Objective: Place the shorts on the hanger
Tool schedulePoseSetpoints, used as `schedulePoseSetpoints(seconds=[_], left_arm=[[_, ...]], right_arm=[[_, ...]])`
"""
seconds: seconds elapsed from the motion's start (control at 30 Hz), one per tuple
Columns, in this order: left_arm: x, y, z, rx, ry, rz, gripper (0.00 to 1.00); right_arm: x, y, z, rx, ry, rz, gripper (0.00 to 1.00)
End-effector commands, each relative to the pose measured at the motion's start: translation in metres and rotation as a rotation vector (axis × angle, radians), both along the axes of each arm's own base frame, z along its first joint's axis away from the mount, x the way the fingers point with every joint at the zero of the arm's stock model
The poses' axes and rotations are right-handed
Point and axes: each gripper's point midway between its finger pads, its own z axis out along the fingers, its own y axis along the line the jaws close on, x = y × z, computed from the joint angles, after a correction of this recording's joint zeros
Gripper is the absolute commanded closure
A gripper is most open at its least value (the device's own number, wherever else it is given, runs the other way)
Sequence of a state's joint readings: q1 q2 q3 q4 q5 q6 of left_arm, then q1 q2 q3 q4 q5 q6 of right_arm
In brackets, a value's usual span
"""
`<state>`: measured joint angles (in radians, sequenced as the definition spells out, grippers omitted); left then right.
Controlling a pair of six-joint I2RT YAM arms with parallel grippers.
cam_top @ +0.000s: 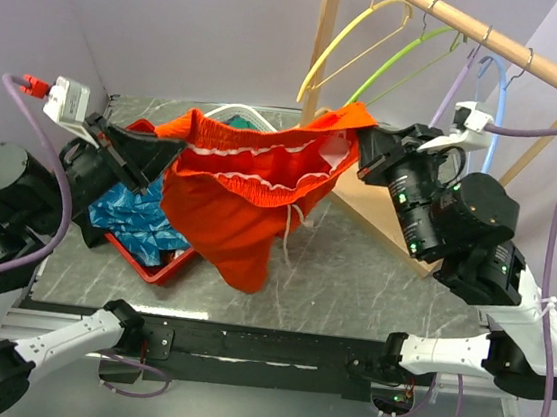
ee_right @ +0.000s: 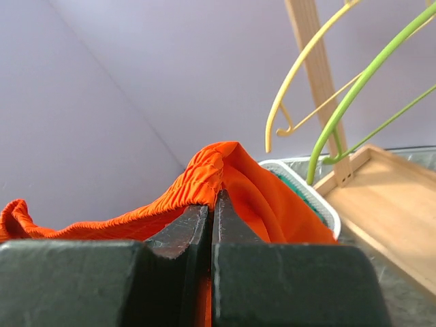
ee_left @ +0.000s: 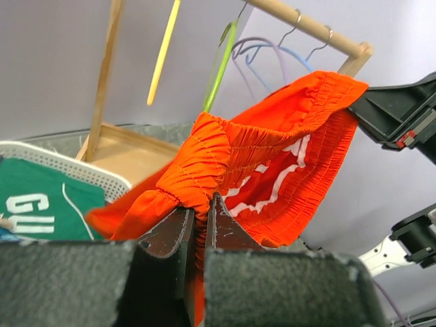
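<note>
Both ends of the shorts (cam_top: 249, 200) are clamped in my grip. My left pincer (cam_top: 163, 158) is shut on the waistband at centre left of the overhead frame, and my right pincer (cam_top: 364, 146) is shut on it at centre right. The orange cloth sags between them above the table (cam_top: 351, 277). The hanger (cam_top: 340, 42) hangs from the wooden rail (cam_top: 479, 35) at upper right, near the shorts but apart from them.

Pale lilac walls (cam_top: 180, 16) enclose a grey marbled table (cam_top: 351, 277) bearing a wooden rack (cam_top: 537, 62).
</note>
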<state>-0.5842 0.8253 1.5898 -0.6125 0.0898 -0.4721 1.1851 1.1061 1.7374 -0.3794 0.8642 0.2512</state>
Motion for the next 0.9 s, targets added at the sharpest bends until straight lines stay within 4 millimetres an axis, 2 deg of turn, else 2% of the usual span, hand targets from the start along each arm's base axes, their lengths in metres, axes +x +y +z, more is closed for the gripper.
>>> schedulePoseSetpoints(seconds=[0.0,0.03,0.13,0.17,0.2,0.27,0.3,0.33,0.37,0.4,0.43,0.47,0.5,0.53,0.57,0.6,0.63,0.7,0.77,0.83,0.87], left_arm=[[0.007,-0.003,0.012,0.0,0.004,0.008,0.99],[0.014,-0.001,0.007,0.004,0.029,0.04,0.99],[0.04,0.009,-0.03,0.05,0.165,0.174,0.99],[0.047,0.008,-0.043,0.059,0.205,0.196,0.99],[0.059,0.008,-0.071,0.089,0.262,0.236,0.98],[0.069,0.002,-0.099,0.099,0.329,0.248,0.97],[0.078,-0.006,-0.13,0.129,0.382,0.245,0.96],[0.081,-0.01,-0.144,0.136,0.409,0.238,0.96],[0.084,-0.015,-0.159,0.138,0.443,0.23,0.97],[0.086,-0.022,-0.191,0.169,0.5,0.206,0.97],[0.091,-0.027,-0.199,0.159,0.503,0.197,0.96],[0.093,-0.03,-0.211,0.154,0.53,0.193,0.98],[0.096,-0.033,-0.24,0.181,0.587,0.191,0.98],[0.098,-0.038,-0.248,0.176,0.596,0.176,0.99],[0.099,-0.04,-0.257,0.174,0.62,0.177,0.99],[0.1,-0.041,-0.276,0.192,0.657,0.18,0.99],[0.1,-0.043,-0.281,0.19,0.664,0.171,0.99],[0.1,-0.045,-0.289,0.188,0.672,0.169,0.93],[0.102,-0.043,-0.29,0.186,0.665,0.183,0.78],[0.103,-0.043,-0.286,0.182,0.653,0.181,0.58],[0.104,-0.043,-0.282,0.183,0.64,0.181,0.53]], right_arm=[[-0.001,-0.028,0.025,0.035,-0.043,-0.078,1.0],[0.0,-0.027,0.022,0.028,-0.038,-0.082,1.0],[0.005,-0.017,-0.004,-0.002,-0.003,-0.093,1.0],[0.008,-0.007,-0.026,-0.027,0.027,-0.091,1.0],[0.01,-0.005,-0.038,-0.035,0.045,-0.096,1.0],[0.013,0.01,-0.078,-0.067,0.107,-0.084,1.0],[0.014,0.014,-0.092,-0.073,0.131,-0.077,1.0],[0.015,0.023,-0.12,-0.07,0.179,-0.071,1.0],[0.013,0.029,-0.139,-0.086,0.211,-0.053,1.0],[0.012,0.033,-0.154,-0.081,0.237,-0.043,1.0],[0.013,0.039,-0.186,-0.082,0.289,-0.04,1.0],[0.011,0.045,-0.204,-0.085,0.323,-0.021,1.0],[0.011,0.049,-0.221,-0.091,0.352,-0.018,1.0],[0.01,0.051,-0.249,-0.094,0.4,-0.023,1.0],[0.01,0.053,-0.263,-0.102,0.426,-0.024,1.0],[0.009,0.057,-0.279,-0.116,0.454,-0.021,1.0],[0.007,0.057,-0.299,-0.123,0.487,-0.029,1.0],[0.008,0.06,-0.321,-0.139,0.529,-0.03,1.0],[0.01,0.061,-0.342,-0.149,0.561,-0.036,1.0],[0.009,0.064,-0.36,-0.157,0.601,-0.021,1.0],[0.01,0.066,-0.368,-0.163,0.616,-0.021,1.0]])
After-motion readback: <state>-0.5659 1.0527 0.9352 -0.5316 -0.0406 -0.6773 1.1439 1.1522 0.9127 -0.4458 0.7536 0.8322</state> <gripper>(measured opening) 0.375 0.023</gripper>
